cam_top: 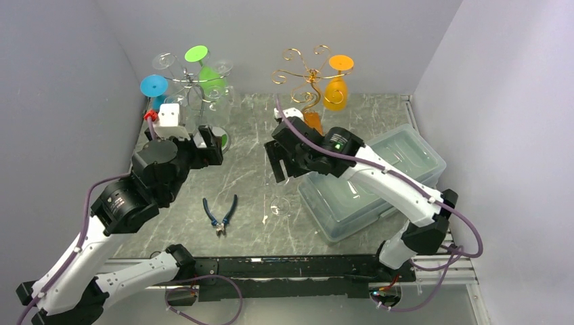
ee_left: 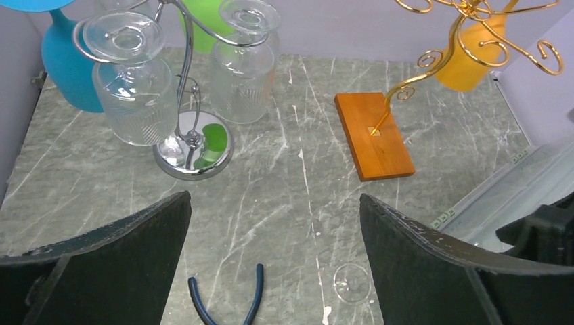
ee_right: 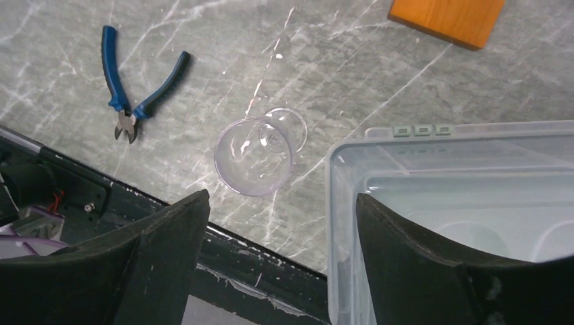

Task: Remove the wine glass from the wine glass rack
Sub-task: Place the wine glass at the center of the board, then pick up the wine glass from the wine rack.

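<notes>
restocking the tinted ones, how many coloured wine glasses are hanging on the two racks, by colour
frosted blue wine glass, on the silver wire rack: 1
frosted green wine glass, same rack: 1
frosted orange wine glass, on the gold wire rack: 1
total: 3

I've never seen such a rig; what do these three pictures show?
A robot's left arm and right arm stand at the near edge of a table. One picture looks down from above and behind them; the other two come from wrist cameras, so the dark shapes are each tool's fingers. The left tool and right tool are open, holding nothing. On the table: a silver rack with a blue glass, a green glass and clear glasses, a gold rack with an orange glass, a loose clear wine glass, blue-handled pliers and a plastic bin.
</notes>
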`<move>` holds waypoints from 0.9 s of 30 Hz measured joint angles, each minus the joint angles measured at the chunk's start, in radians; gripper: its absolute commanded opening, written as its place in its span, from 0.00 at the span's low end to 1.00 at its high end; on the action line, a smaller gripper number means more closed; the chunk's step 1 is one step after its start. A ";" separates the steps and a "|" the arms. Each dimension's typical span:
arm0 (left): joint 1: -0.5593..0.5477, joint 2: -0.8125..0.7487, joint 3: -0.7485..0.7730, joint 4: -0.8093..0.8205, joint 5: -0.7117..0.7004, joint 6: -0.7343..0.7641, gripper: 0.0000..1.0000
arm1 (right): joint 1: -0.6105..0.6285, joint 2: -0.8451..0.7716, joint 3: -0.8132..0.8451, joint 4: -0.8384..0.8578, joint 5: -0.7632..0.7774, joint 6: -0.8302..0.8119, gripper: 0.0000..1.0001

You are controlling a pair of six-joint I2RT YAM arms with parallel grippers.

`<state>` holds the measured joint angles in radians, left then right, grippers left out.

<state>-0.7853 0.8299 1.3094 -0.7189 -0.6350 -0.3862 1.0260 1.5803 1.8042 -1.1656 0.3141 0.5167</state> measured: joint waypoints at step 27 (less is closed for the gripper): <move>0.000 0.122 0.137 -0.005 0.025 0.023 1.00 | -0.584 0.121 0.357 0.446 0.104 -0.372 0.99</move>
<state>-0.7853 0.9516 1.4464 -0.7235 -0.6098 -0.3630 0.4419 1.7008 2.1612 -0.7200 0.4183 0.1452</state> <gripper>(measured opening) 0.995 0.991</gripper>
